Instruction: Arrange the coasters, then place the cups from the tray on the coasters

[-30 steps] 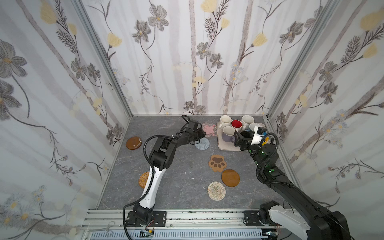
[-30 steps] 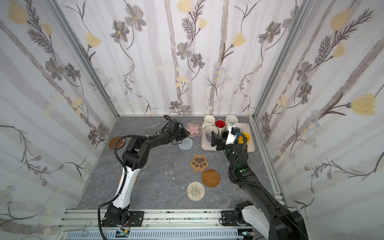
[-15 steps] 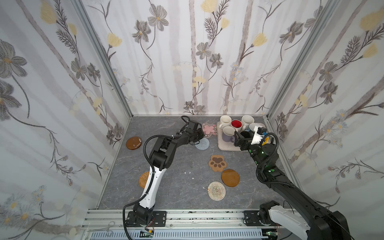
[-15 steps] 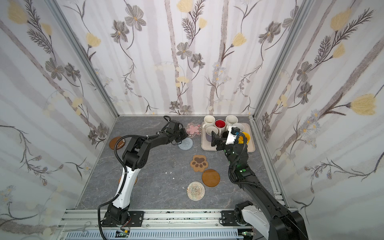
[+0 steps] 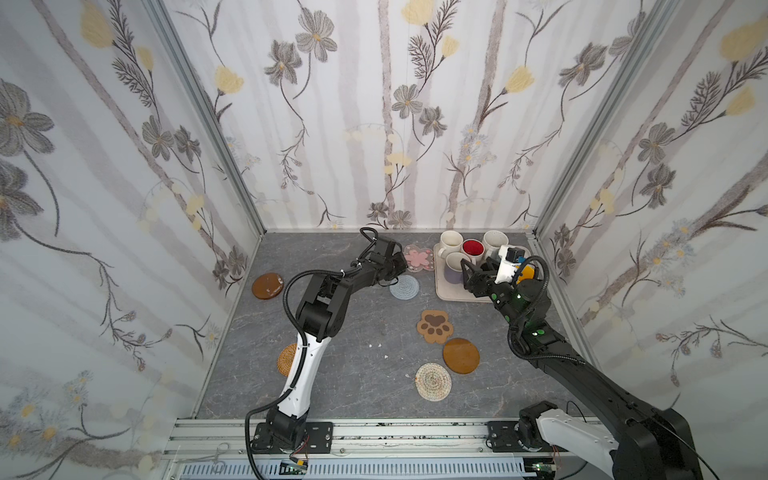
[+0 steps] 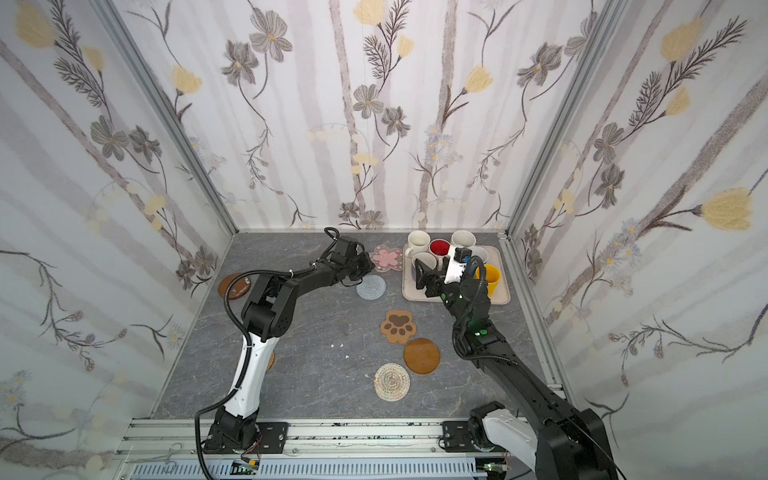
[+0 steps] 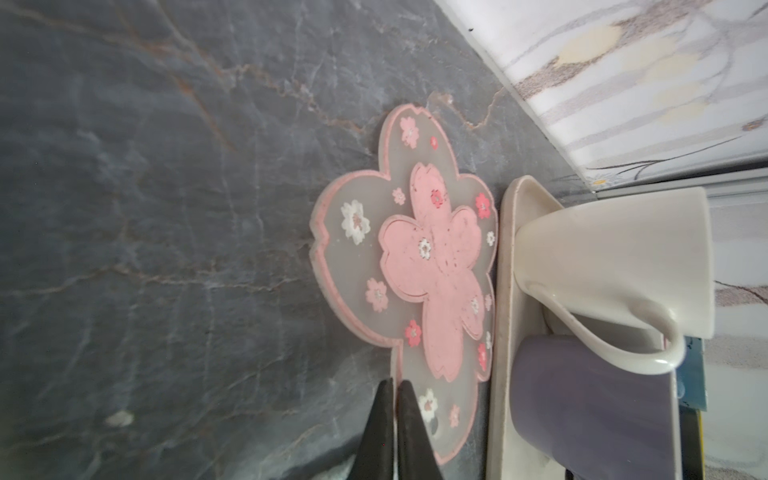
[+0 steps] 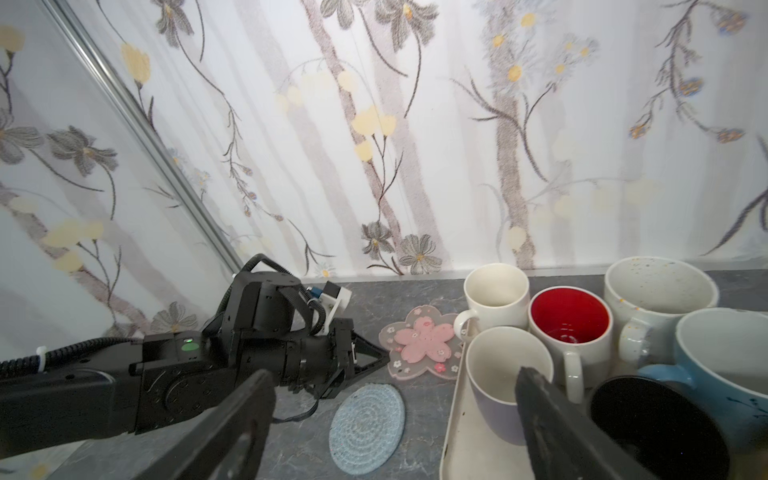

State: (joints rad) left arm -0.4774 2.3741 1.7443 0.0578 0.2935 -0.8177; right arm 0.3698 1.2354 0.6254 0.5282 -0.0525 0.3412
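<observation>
The left hand (image 7: pixel 392 384) is pinched shut on the edge of the pink coaster (image 7: pixel 432 257), with one finger over a petal and the other under it against the worktop (image 7: pixel 166 208). In both top views the tray (image 5: pixel 446 293) sits at the worktop's 1 o'clock, and this coaster lies at its 9 o'clock, right against the rim. The right hand (image 8: pixel 395 371) is spread wide and holds nothing, low over the tray's 7 o'clock corner. The lavender cup (image 8: pixel 494 415) stands between its fingers: one finger is at the cup's rim beside the black cup (image 8: pixel 648 419), the other is out over the worktop. Whether either finger touches the cup I cannot tell. The other cups stand upright in the tray. The blue coaster (image 5: pixel 404 286) lies at the pink coaster's 7 o'clock. The paw coaster (image 5: pixel 435 326) is nearer the middle, with a brown disc (image 5: pixel 460 355) just beside it at 5 o'clock and the pale coaster (image 5: pixel 433 381) at that disc's 7 o'clock. The other brown disc (image 5: pixel 267 285) lies at the worktop's 10 o'clock edge. The rattan coaster (image 5: pixel 286 359) is at 8 o'clock, half hidden by the left arm (image 5: pixel 307 357).
</observation>
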